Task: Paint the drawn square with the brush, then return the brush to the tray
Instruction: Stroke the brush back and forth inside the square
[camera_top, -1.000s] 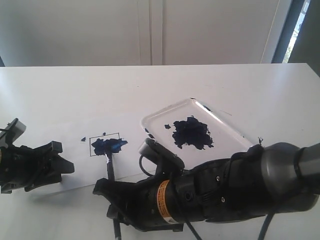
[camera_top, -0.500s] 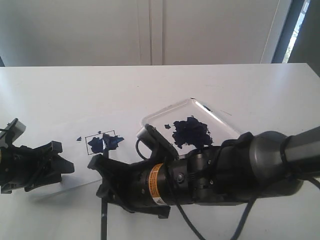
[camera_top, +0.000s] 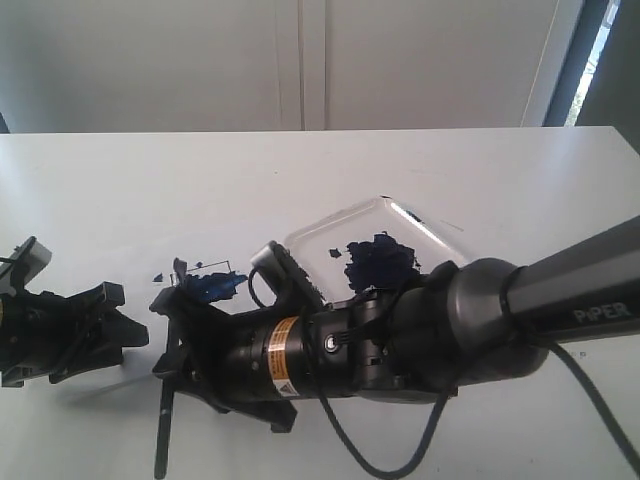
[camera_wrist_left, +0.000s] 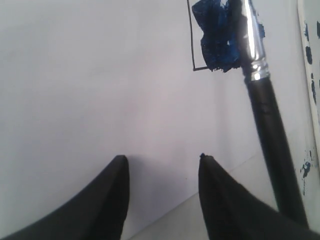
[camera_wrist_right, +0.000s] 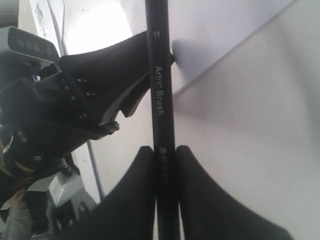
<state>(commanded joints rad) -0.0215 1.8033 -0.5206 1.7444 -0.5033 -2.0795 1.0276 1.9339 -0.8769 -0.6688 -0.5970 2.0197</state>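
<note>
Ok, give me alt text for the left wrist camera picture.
A long black-handled paintbrush with a silvery ferrule has its blue tip over the thin black drawn square, smeared dark blue, on white paper. The left gripper hangs open over the sheet, holding nothing.

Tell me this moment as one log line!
phase: painting | right gripper: shut on the brush | tip: over the drawn square | left gripper: open, empty | the tray: no brush

Matt blk handle + shiny metal ferrule on brush (camera_wrist_left: 270, 130); tray (camera_top: 345, 222) glossy white; paper (camera_wrist_left: 100, 75) matt.
</note>
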